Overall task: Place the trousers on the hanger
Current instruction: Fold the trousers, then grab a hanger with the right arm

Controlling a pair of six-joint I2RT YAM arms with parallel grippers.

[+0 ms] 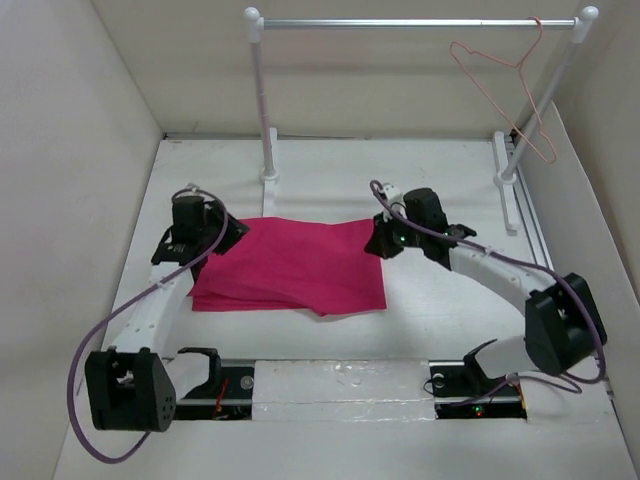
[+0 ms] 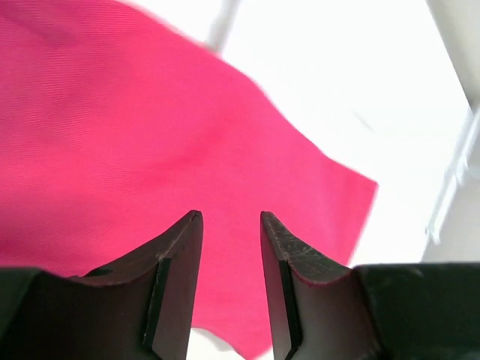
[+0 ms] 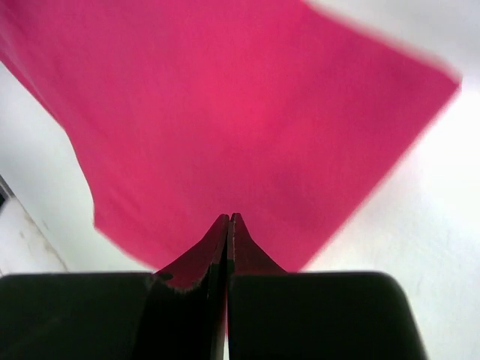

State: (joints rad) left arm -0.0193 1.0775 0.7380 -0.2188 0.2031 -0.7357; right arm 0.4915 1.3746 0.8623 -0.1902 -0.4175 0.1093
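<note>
Left gripper (image 2: pixel 231 217): jaws spread with a clear gap, hovering over the trousers (image 1: pixel 295 265) at their far-left corner. Right gripper (image 3: pixel 229 219): jaws pressed together at the far-right corner; can't tell if cloth is caught. Trousers lie folded flat on the table (image 1: pixel 330 170). Hanger (image 1: pixel 505 70) hangs on the rail (image 1: pixel 410 22).

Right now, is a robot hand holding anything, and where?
The right gripper looks shut above the trousers, but I can't tell if it has caught any cloth; the left gripper is open.
</note>
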